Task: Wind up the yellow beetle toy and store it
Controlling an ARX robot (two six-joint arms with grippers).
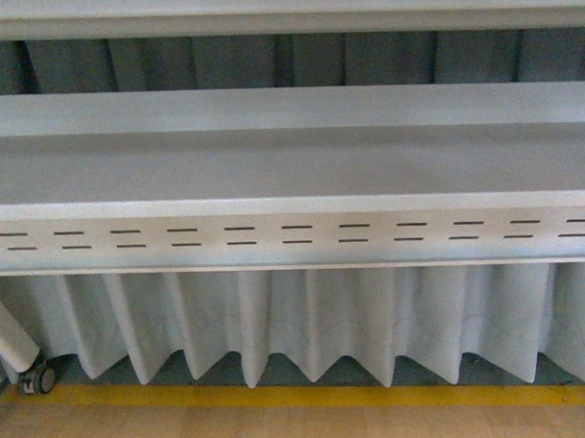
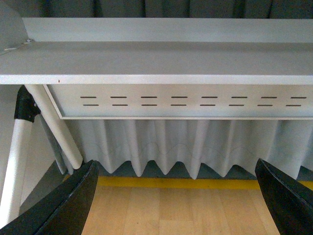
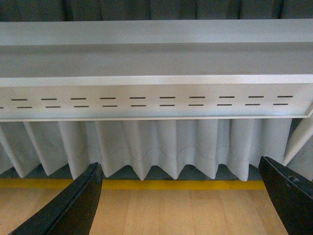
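The yellow beetle toy is out of view in every frame. My left gripper (image 2: pixel 176 200) is open, its black fingers (image 2: pixel 68 205) wide apart over bare wooden floor with nothing between them. My right gripper (image 3: pixel 178 200) is open too, black fingers (image 3: pixel 73 205) spread over the same floor, holding nothing. Neither arm shows in the front view.
A white table (image 1: pixel 290 161) with a slotted front panel (image 1: pixel 293 234) fills the front view, a pleated white curtain (image 1: pixel 315 319) hanging below it. A yellow floor line (image 1: pixel 308 396) runs along the wooden floor. A white leg with a caster (image 1: pixel 39 380) stands at the left.
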